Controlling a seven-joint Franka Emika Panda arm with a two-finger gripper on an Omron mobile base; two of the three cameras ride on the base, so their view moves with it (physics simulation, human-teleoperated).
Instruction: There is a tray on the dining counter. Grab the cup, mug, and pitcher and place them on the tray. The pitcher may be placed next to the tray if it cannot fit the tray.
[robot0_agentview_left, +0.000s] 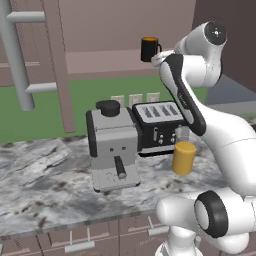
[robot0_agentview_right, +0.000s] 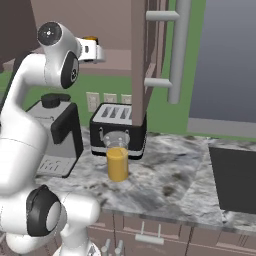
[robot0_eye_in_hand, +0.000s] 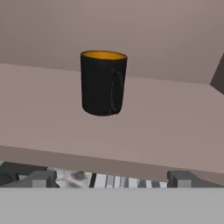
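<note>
The black mug (robot0_eye_in_hand: 103, 82) with an orange inside stands upright on a pale brown ledge (robot0_eye_in_hand: 175, 127), its handle turned towards the hand. My gripper (robot0_eye_in_hand: 111, 180) is open, level with the ledge's front edge and a short way from the mug, touching nothing. From the left base view the mug (robot0_agentview_left: 149, 49) sits high on the ledge just ahead of the raised hand. The yellow-orange pitcher (robot0_agentview_left: 183, 158) stands on the marbled countertop (robot0_agentview_left: 45, 185) below, in front of the toaster; it is also the pitcher (robot0_agentview_right: 118, 163) seen from the right. The tray, the cup and the dining counter are out of view.
A grey coffee machine (robot0_agentview_left: 112, 147) and a black toaster (robot0_agentview_left: 159, 124) stand on the countertop under the ledge. An open brown cabinet door hangs by the toaster. A dark panel (robot0_agentview_right: 234, 180) lies in the countertop at right. Brown cabinet drawers (robot0_agentview_left: 75, 240) run below.
</note>
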